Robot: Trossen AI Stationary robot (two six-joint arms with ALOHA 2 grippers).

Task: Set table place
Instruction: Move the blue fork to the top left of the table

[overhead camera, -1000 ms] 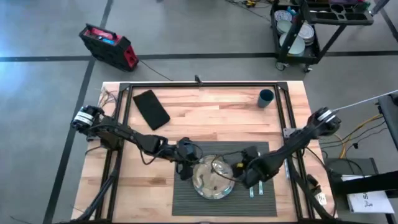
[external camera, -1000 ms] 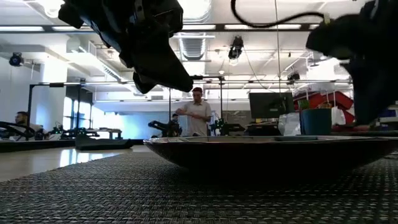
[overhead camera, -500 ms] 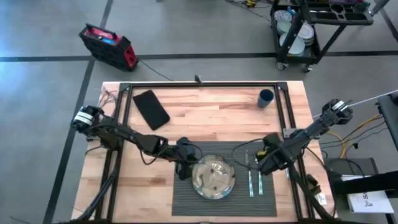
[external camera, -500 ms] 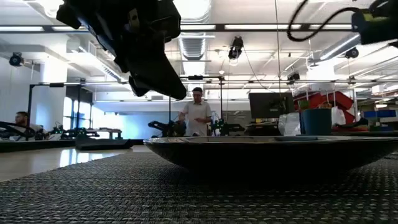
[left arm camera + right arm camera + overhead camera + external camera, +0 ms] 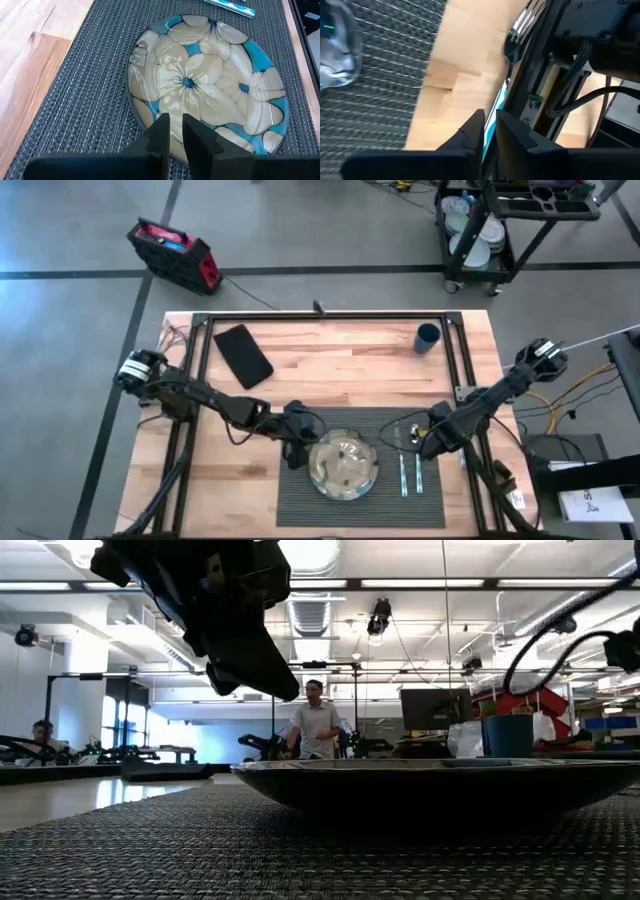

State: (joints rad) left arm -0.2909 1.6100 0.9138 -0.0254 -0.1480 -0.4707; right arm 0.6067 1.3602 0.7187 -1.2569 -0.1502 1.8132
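The dark grey ribbed place mat (image 5: pixel 385 505) lies on the wooden table (image 5: pixel 330 370) near its front edge. A round plate (image 5: pixel 343 463) with a blue-and-cream flower pattern (image 5: pixel 210 85) rests on the mat. Right of it, two blue-handled utensils (image 5: pixel 410 472) lie side by side on the mat. My left gripper (image 5: pixel 298 448) hangs shut just above the plate's left rim (image 5: pixel 172 135), clear of it in the low view (image 5: pixel 285 690). My right gripper (image 5: pixel 420 444) is shut and raised over the mat's far right corner (image 5: pixel 489 131). It touches nothing.
A black napkin (image 5: pixel 243 355) lies at the far left and a blue cup (image 5: pixel 428 337) at the far right. A fork with a blue handle (image 5: pixel 516 31) lies by the black frame rail on the table's right. People stand in the room behind (image 5: pixel 313 725).
My right gripper has drawn back from beside the plate's right rim, going up and toward the table's right and far edges. The two utensils stay lying on the mat.
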